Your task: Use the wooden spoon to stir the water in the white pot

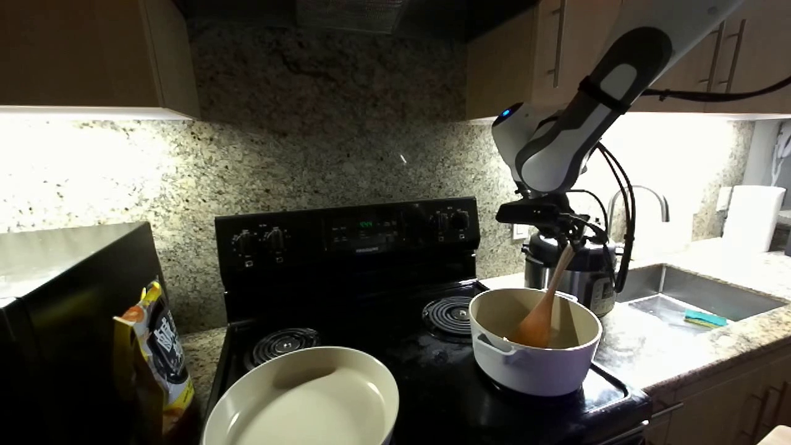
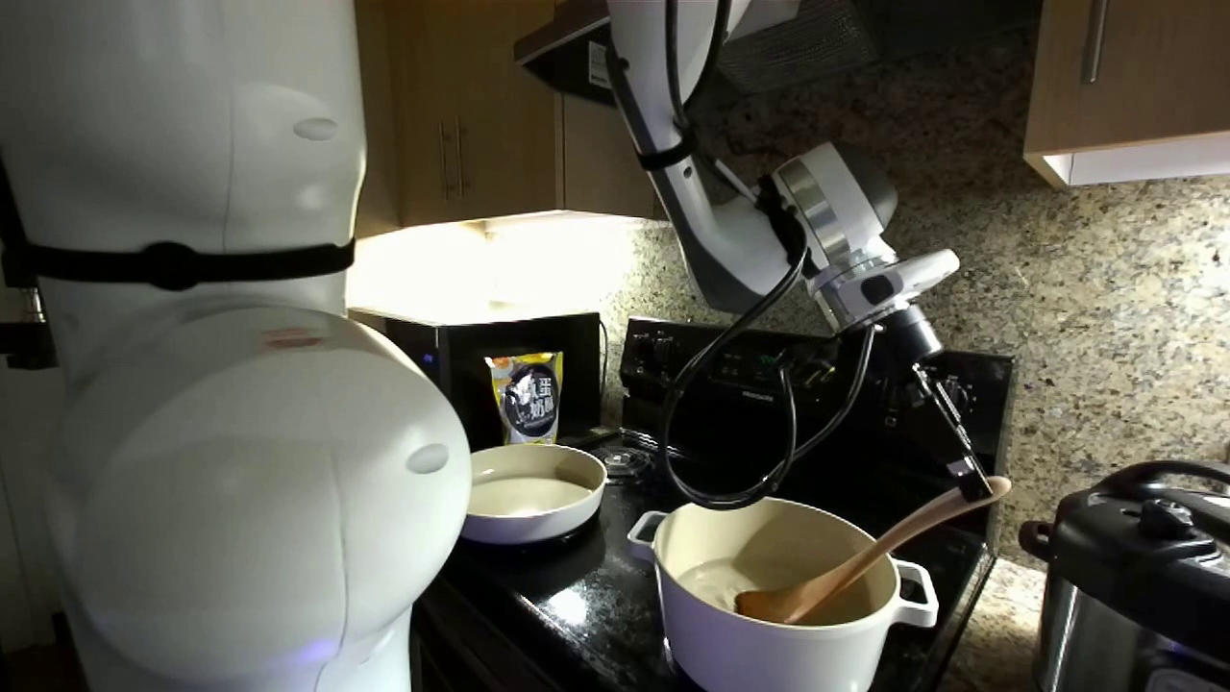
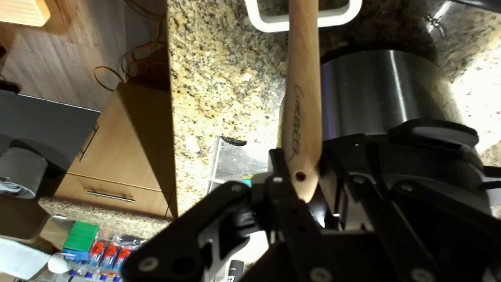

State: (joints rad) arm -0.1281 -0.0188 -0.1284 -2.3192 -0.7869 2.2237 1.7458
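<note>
The white pot stands on the stove in both exterior views; in an exterior view its tan interior shows. The water is a dim surface at its bottom. The wooden spoon leans in the pot, its bowl low inside and its handle rising over the rim; it is tilted in an exterior view. My gripper is shut on the handle's upper end, above and beside the pot rim. In the wrist view the gripper has the handle between its fingers, with a pot handle beyond.
The black-and-steel cooker stands on the counter close beside the pot, near the gripper. The shallow cream dish sits on the stove's other side. A snack bag stands by a black microwave. A sink lies beyond the cooker.
</note>
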